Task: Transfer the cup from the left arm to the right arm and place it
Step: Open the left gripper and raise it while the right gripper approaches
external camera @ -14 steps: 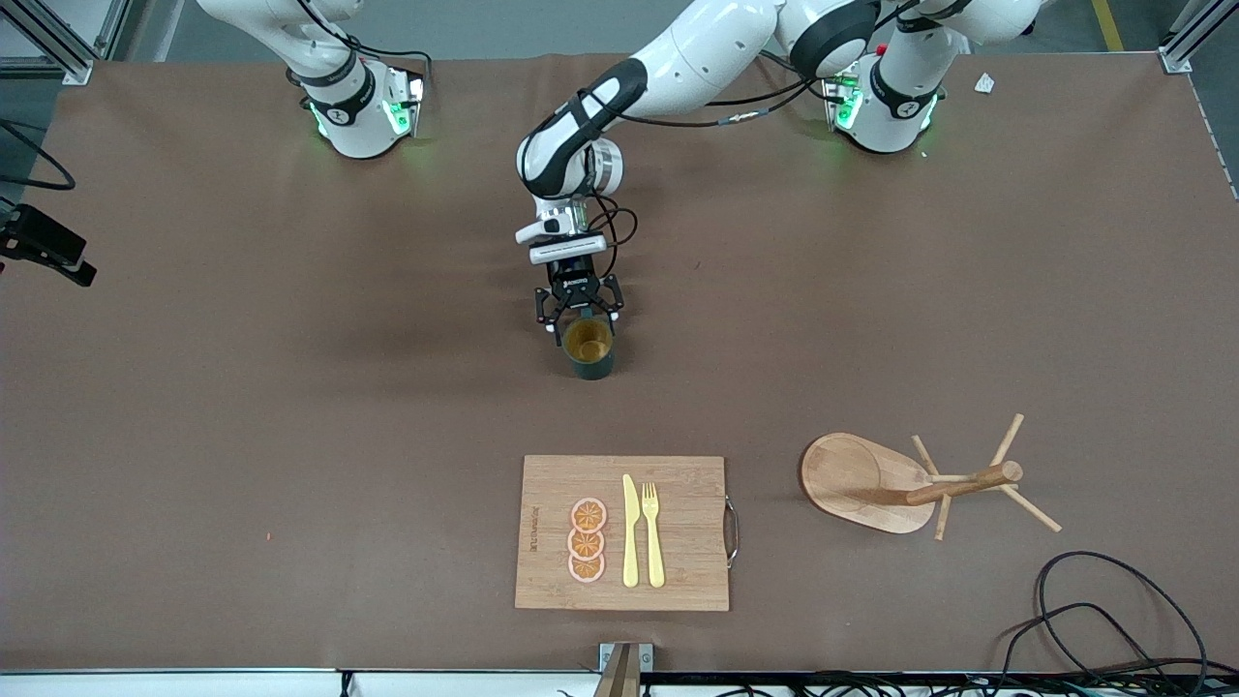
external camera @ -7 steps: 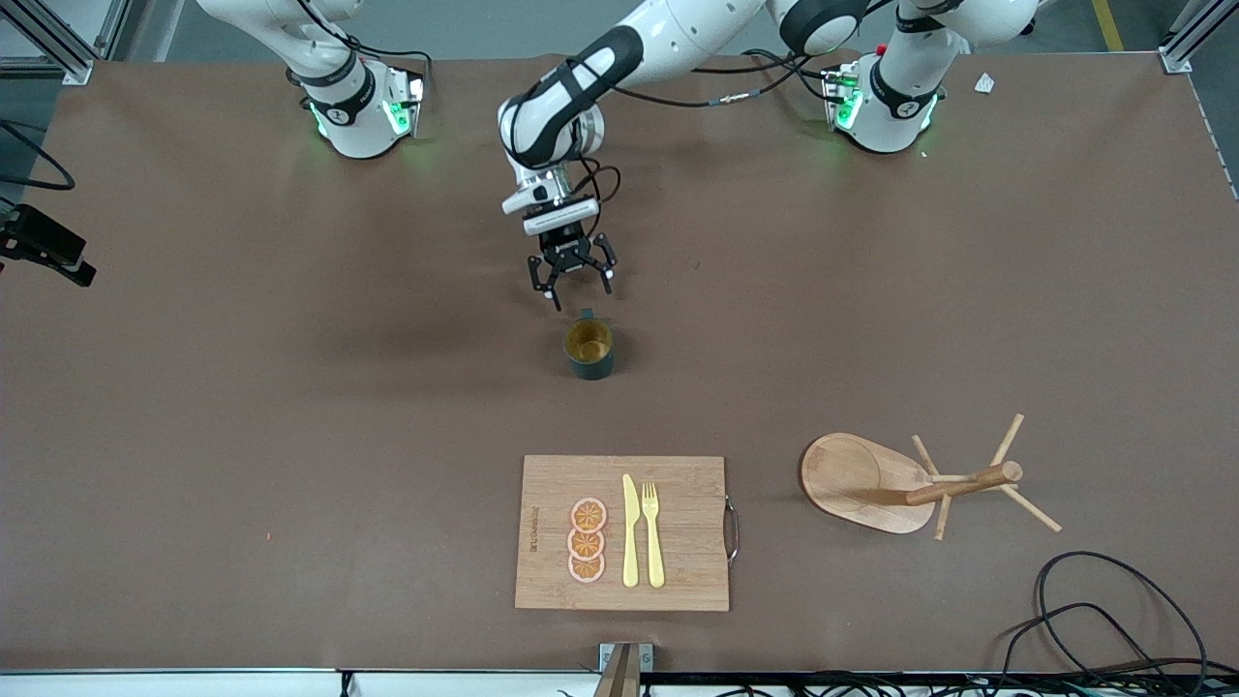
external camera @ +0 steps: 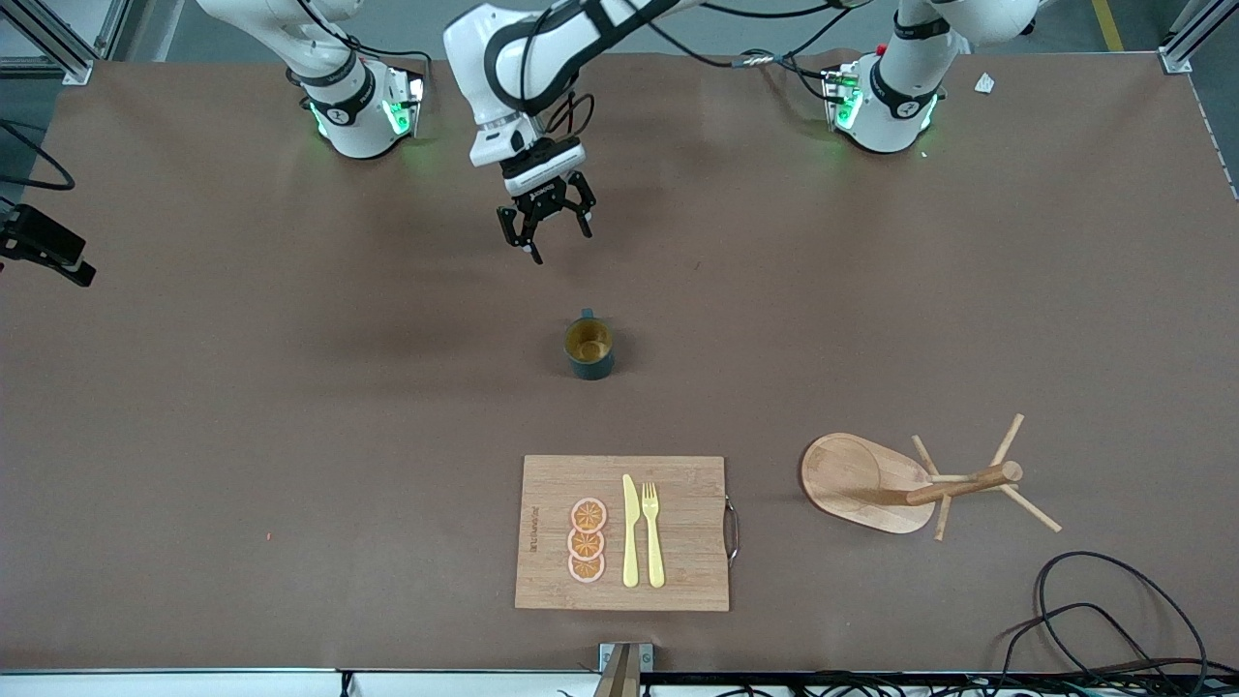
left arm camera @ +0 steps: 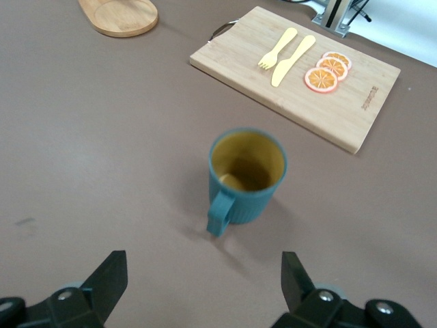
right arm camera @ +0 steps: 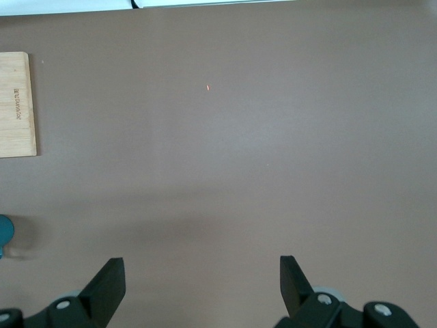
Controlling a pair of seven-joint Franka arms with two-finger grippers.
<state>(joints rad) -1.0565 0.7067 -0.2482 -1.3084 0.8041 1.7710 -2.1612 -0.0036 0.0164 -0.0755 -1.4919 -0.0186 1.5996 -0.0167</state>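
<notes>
The cup [external camera: 589,348], dark teal with a yellowish inside, stands upright on the brown table near its middle, its handle turned toward the robots' bases. It also shows in the left wrist view [left arm camera: 246,178]. My left gripper [external camera: 545,232] is open and empty, up in the air over the bare table between the cup and the bases; its own view [left arm camera: 203,283] shows the cup apart from its fingertips. My right gripper [right arm camera: 201,287] is open and empty over bare table and shows at the left edge of the front view. A sliver of the cup [right arm camera: 3,236] shows at the edge of the right wrist view.
A wooden cutting board [external camera: 687,528] with three orange slices, a yellow knife and a yellow fork lies nearer to the front camera than the cup. A wooden mug tree [external camera: 871,484] stands upright toward the left arm's end. Black cables [external camera: 1094,600] lie at the front corner.
My left gripper was at the cup's rim a second ago. It has risen and drawn away toward the bases, leaving the cup standing on the table.
</notes>
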